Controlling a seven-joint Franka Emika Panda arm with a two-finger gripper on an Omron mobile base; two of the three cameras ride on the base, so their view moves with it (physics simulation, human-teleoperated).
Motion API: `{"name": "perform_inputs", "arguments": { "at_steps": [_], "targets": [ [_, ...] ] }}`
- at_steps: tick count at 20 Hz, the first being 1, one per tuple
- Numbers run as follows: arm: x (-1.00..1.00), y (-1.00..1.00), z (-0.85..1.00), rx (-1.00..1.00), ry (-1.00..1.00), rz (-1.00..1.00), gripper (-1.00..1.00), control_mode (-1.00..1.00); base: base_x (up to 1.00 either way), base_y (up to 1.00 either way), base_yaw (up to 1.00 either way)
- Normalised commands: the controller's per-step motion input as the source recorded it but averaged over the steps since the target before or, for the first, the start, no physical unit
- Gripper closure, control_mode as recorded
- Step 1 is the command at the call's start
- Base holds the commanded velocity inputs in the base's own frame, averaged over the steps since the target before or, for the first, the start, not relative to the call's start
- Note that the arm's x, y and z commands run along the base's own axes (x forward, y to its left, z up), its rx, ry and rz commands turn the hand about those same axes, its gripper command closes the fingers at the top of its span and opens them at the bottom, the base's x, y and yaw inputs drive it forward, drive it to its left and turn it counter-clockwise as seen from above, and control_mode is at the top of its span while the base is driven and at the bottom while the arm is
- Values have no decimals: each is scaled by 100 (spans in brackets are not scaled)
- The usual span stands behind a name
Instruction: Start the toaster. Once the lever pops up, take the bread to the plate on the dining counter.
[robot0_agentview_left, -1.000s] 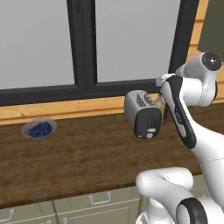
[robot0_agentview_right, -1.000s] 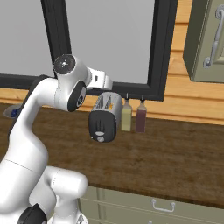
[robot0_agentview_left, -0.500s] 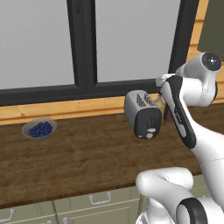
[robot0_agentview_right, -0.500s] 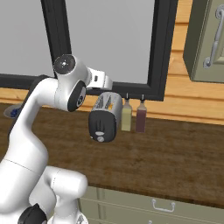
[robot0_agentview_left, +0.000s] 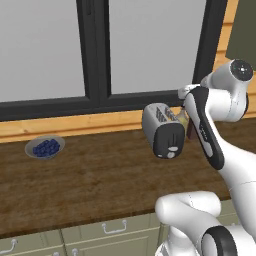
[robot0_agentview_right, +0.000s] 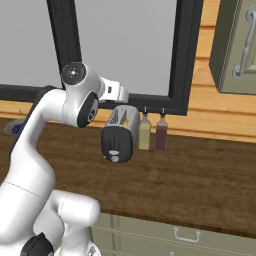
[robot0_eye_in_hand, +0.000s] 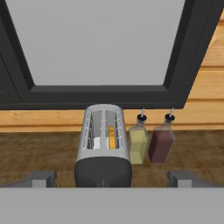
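gripper (robot0_eye_in_hand: 112, 179) hovers before the toaster (robot0_eye_in_hand: 104, 146)
fingers spread wide, holding nothing; bread (robot0_eye_in_hand: 112, 138) sits in a slot.

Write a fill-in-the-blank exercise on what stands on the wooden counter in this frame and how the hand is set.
1. Beside the rounded silver-grey toaster stand ____ bottles, a pale yellow bottle and a dark red bottle.
2. The tan bread slice sits inside a toaster ____.
3. The grey bowl holds ____ berries.
4. The robot's hand is ____, facing the toaster.

Missing words: two; slot; blue; open
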Motion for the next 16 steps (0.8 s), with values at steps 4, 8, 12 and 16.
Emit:
{"name": "perform_inputs", "arguments": {
  "at_steps": [4,8,12,16],
  "targets": [
    [0,0,0,0,0,0,-100,-100,0,0,0],
    [0,0,0,0,0,0,-100,-100,0,0,0],
    [0,0,0,0,0,0,-100,-100,0,0,0],
    [0,0,0,0,0,0,-100,-100,0,0,0]
  ]
}}
